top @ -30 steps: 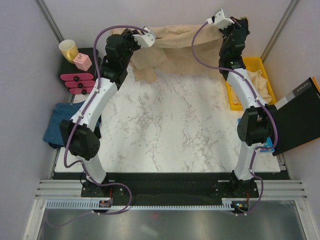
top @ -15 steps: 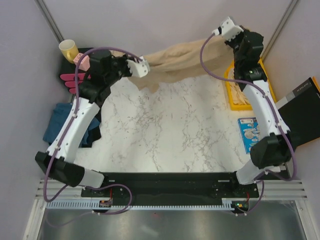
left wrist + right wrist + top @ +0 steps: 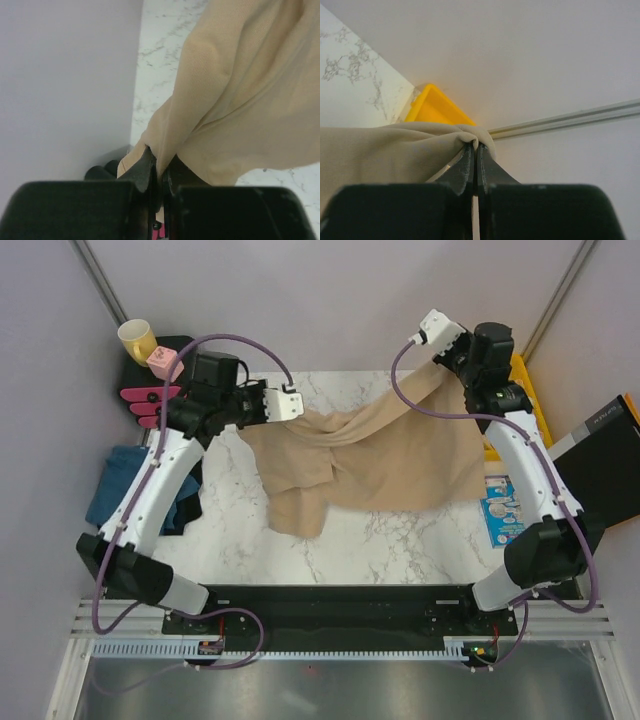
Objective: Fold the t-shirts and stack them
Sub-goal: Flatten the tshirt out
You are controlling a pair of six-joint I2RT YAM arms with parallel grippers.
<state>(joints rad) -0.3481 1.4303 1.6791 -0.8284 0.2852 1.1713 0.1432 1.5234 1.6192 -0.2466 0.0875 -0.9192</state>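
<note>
At the bench's (image 3: 400,540) left edge lies a teal-blue t-shirt (image 3: 112,485). Over the bench's left rear, the left hand (image 3: 159,160) is clenched on 1 edge of the tan t-shirt (image 3: 380,455). The shirt drapes across the bench's middle. Over its right rear, the right hand (image 3: 474,147) pinches another bunched edge.

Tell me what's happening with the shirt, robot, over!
Both shut: left end effector and right end effector pinching tan t-shirt. Shirt slung between them, bottom draped on table. Close by right arm: yellow bin. Over.
</note>
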